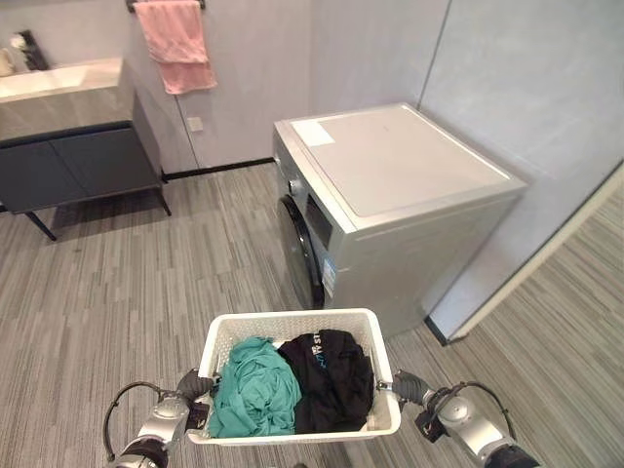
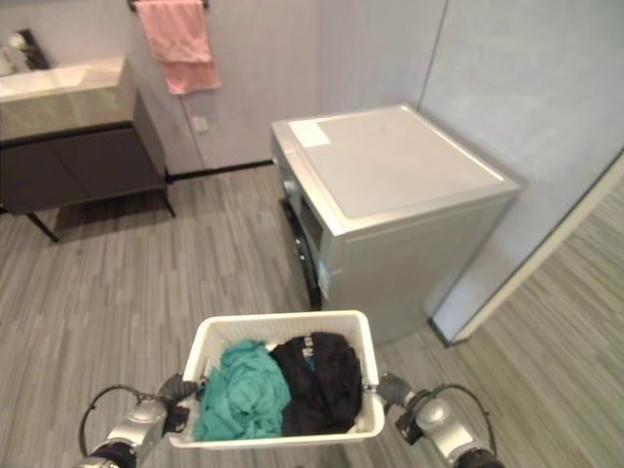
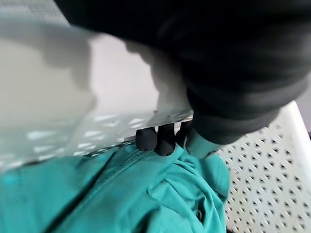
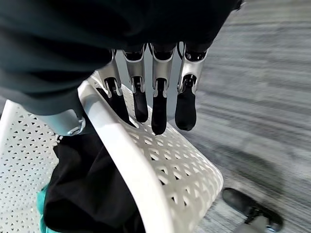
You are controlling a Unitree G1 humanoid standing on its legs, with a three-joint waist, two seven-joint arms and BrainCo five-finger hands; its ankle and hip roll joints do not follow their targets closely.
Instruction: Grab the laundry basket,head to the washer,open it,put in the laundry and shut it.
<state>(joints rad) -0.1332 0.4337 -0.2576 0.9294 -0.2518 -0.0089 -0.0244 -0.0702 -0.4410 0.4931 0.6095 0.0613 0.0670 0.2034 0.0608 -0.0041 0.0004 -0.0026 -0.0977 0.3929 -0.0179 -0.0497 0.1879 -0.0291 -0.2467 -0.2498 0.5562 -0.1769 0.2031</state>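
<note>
I hold a white perforated laundry basket low in front of me, off the floor. A teal garment and a black garment lie in it. My left hand grips the basket's left rim, its fingertips hooked over the edge above the teal cloth. My right hand clamps the right rim, with the fingers curled down the outer wall and the thumb on the inner side. The silver-grey washer stands just ahead against the wall, and its dark round door is closed, facing left.
A dark vanity with a sink stands at the back left, and a pink towel hangs on the wall beside it. A grey wall panel rises to the right of the washer. Striped grey floor stretches between me and the washer's front.
</note>
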